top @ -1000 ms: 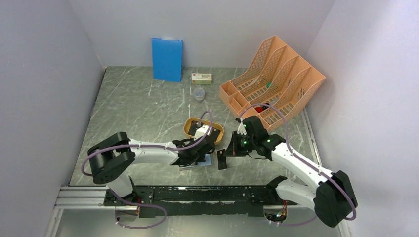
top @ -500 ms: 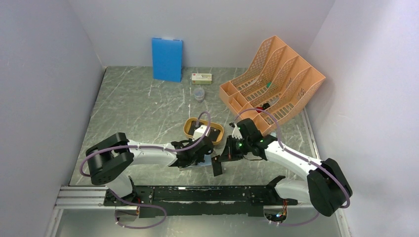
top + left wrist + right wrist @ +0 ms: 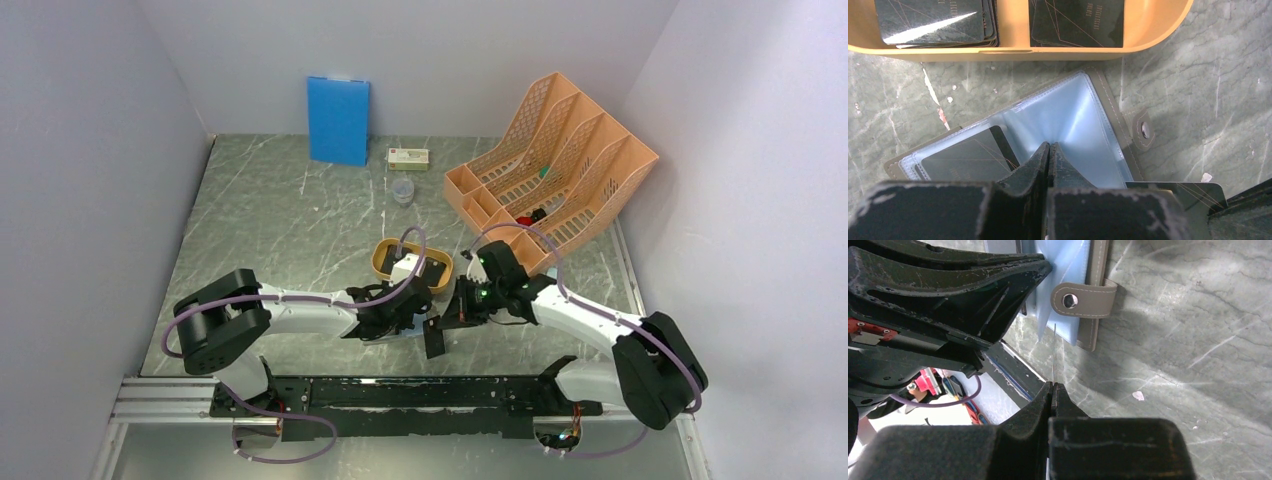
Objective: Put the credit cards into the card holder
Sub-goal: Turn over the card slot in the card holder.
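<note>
Card holder (image 3: pixel 1083 115): lies open, near side of yellow tray (image 3: pixel 998 50); one credit card (image 3: pixel 968 159) in left pocket. L gripper (image 3: pixel 1049 150) clenched on pocket sheet. R gripper (image 3: pixel 1053 387) pinches 2nd card (image 3: pixel 1173 195), just right of holder. Spare cards (image 3: pixel 930 17) in tray.

Dark grey-green marbled tabletop (image 3: pixel 280 220), pale veins and scuffs. Plain pale lilac-grey walls at 9 (image 3: pixel 80 180), 12 (image 3: pixel 420 60) and 3 o'clock (image 3: pixel 740 200). Blue board (image 3: pixel 338 120) upright against back wall, 11 o'clock. Small box (image 3: pixel 408 157) and clear cup (image 3: pixel 402 190) near 12. Orange mesh file rack (image 3: pixel 555 160) at 2 o'clock. Aluminium rail (image 3: pixel 160 400) along 6 o'clock edge. Even, soft light.
</note>
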`<action>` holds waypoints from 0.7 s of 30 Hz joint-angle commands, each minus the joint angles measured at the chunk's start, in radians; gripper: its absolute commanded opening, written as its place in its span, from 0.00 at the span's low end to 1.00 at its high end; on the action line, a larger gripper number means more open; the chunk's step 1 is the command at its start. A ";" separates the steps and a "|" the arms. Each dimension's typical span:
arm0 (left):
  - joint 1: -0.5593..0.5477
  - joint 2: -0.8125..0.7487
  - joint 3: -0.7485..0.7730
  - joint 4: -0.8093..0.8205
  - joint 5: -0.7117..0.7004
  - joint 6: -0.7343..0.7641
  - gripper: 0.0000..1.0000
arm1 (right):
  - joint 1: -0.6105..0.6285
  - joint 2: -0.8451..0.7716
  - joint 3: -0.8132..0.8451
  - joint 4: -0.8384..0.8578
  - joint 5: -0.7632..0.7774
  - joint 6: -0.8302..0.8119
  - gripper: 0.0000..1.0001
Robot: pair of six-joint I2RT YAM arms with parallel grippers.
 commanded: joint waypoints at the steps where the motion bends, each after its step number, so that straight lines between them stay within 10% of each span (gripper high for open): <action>1: 0.000 0.060 -0.054 -0.128 0.026 -0.009 0.05 | 0.006 0.026 0.003 0.059 -0.036 0.021 0.00; 21: 0.000 -0.262 0.071 -0.312 0.034 -0.016 0.40 | 0.058 0.205 0.123 0.192 -0.019 0.038 0.00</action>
